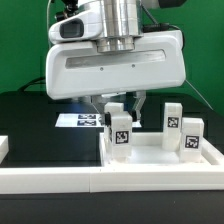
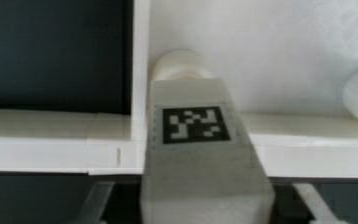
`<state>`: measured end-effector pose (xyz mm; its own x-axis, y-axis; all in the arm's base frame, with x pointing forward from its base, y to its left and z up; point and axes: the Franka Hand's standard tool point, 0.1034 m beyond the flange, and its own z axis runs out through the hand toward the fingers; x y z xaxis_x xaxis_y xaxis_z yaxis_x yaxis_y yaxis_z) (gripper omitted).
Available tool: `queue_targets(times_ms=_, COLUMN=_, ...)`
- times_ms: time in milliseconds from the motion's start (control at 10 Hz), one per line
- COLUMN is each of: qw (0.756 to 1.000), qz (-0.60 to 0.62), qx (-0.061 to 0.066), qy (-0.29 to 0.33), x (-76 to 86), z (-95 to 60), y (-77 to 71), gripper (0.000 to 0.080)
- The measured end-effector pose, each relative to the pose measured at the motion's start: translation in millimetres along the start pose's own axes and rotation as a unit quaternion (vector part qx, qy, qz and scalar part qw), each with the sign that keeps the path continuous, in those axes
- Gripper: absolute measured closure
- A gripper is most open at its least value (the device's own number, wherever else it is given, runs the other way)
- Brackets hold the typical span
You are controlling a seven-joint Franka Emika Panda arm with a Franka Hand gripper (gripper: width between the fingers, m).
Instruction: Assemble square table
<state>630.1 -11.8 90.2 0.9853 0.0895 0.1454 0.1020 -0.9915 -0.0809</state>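
The white square tabletop lies flat with its raised rim up. A white leg block with a black-and-white tag stands upright near its corner at the exterior view's left. My gripper hangs straight over this leg with a finger on each side. In the wrist view the leg fills the middle, and my gripper is closed on it. Two more tagged legs stand on the tabletop towards the exterior view's right.
The marker board lies on the black surface behind the tabletop, at the exterior view's left. A long white rail runs along the front edge. The arm's wide white housing hides what lies behind it.
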Motion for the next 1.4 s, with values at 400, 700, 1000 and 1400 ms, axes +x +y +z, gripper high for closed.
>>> queue_targets(times_ms=400, qw=0.999, qz=0.05, qx=0.001, qy=0.0, x=0.0, z=0.1, y=-0.2, gripper=0.0511)
queue_targets(times_ms=700, qw=0.977, qz=0.213, qx=0.005, qy=0.004, x=0.2, z=1.0, y=-2.6, gripper=0.051)
queue_targets(times_ms=1000, qw=0.933, qz=0.359, qx=0.012, qy=0.006, x=0.0, z=1.5, y=-4.9, gripper=0.0509)
queue_targets(times_ms=1400, qw=0.862, qz=0.507, qx=0.004, qy=0.005, x=-2.6, z=2.0, y=-6.8, gripper=0.0509)
